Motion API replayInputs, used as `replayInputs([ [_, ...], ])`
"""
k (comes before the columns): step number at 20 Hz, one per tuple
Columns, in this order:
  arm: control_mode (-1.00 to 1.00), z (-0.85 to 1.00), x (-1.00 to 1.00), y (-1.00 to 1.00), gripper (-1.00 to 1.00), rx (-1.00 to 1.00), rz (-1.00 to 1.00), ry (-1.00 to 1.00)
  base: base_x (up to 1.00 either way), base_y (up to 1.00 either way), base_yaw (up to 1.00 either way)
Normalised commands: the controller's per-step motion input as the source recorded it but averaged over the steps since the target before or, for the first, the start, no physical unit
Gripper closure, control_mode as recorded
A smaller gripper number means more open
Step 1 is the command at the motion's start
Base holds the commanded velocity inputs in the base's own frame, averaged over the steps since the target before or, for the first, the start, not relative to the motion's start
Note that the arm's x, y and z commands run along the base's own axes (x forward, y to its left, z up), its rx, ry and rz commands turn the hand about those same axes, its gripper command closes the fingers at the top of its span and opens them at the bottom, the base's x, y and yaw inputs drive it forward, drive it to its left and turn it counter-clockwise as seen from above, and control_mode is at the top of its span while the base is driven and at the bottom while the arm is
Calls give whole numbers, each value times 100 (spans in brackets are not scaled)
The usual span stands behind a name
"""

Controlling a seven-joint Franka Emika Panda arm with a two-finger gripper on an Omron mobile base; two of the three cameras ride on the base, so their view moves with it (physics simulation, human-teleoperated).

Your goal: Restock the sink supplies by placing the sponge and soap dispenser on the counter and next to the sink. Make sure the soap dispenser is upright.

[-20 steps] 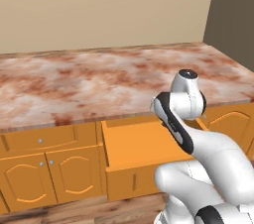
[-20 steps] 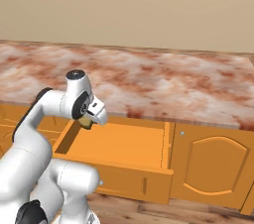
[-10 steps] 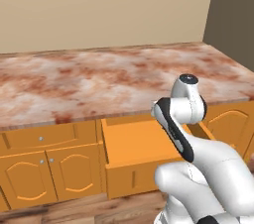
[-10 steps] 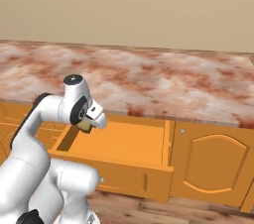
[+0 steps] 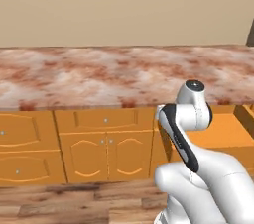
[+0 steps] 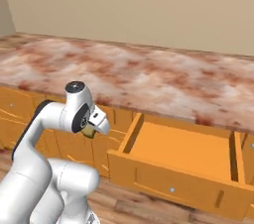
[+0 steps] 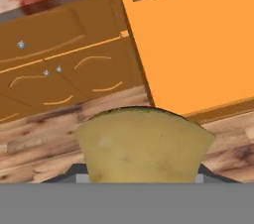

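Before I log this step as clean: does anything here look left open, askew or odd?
Yes: one drawer under the counter stands pulled out, its inside bare, while the neighbouring cabinet doors are shut. The gripper holds the sponge. Nothing looks spilled or damaged.

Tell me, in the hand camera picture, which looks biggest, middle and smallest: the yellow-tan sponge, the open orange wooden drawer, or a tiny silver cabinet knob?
1. The open orange wooden drawer looks biggest.
2. The yellow-tan sponge, held right at the camera, so nearness makes it look bigger than it is.
3. The tiny silver cabinet knob looks smallest.
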Motion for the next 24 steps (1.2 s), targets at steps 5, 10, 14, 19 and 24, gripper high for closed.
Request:
replayInputs([
  [5,100,0,0,0,100,0,0,0,0,100,46],
  [10,100,0,0,0,100,0,0,0,0,100,49],
  [14,100,0,0,0,100,0,0,0,0,100,49],
  [19,100,0,0,0,100,0,0,0,5,100,48],
  [24,100,0,0,0,100,0,0,0,16,100,49],
])
